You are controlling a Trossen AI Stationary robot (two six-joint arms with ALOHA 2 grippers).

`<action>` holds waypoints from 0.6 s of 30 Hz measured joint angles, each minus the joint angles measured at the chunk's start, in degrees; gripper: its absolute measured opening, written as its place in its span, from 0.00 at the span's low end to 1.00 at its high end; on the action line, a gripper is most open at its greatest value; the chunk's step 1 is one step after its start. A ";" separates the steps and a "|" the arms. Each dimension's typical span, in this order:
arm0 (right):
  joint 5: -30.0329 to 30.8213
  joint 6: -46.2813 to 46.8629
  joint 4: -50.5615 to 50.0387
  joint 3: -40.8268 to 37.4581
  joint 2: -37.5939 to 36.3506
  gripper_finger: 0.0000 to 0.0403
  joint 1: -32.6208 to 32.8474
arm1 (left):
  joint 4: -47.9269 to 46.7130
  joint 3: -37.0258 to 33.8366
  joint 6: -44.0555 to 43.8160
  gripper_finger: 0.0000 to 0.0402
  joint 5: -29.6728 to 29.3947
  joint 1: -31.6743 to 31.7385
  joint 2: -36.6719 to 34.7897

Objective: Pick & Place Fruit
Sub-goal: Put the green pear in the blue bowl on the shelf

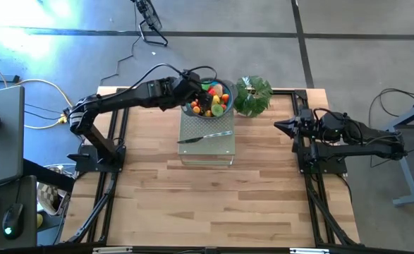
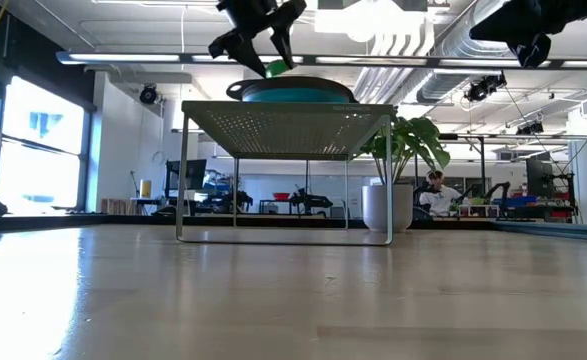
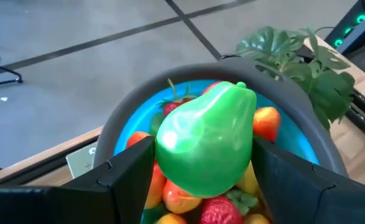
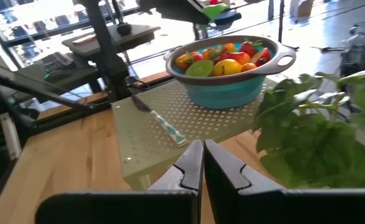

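Left wrist view shows the left gripper (image 3: 204,177) grasping a green pear (image 3: 207,146) above the blue bowl (image 3: 117,134).

Robotics lab: exposed ceiling ducts (image 2: 443,45), workbenches (image 2: 273,205) behind, concrete floor (image 1: 214,15), loose cables (image 1: 129,60).

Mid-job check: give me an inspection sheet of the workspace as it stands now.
Surface: wooden table; perforated metal stand near its far edge.
Job's things: blue bowl on the stand, filled with toy fruit; green pear held above it.
Clutter: knife on the stand; leafy plant beside the bowl.
Grippers: left gripper over the bowl, shut on the green pear; right gripper shut, empty, waiting at the table's right edge.
Cables: several on the floor behind the table.
Surroundings: person seated far behind.
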 joint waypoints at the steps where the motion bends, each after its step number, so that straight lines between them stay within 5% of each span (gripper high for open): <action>1: 0.62 0.10 0.00 0.00 0.00 0.02 -0.02 | 0.04 0.01 0.00 0.63 0.16 -0.01 -0.01; 18: 1.81 0.13 0.00 0.00 0.00 0.02 -0.02 | 1.80 0.00 0.05 0.63 2.00 0.03 -0.01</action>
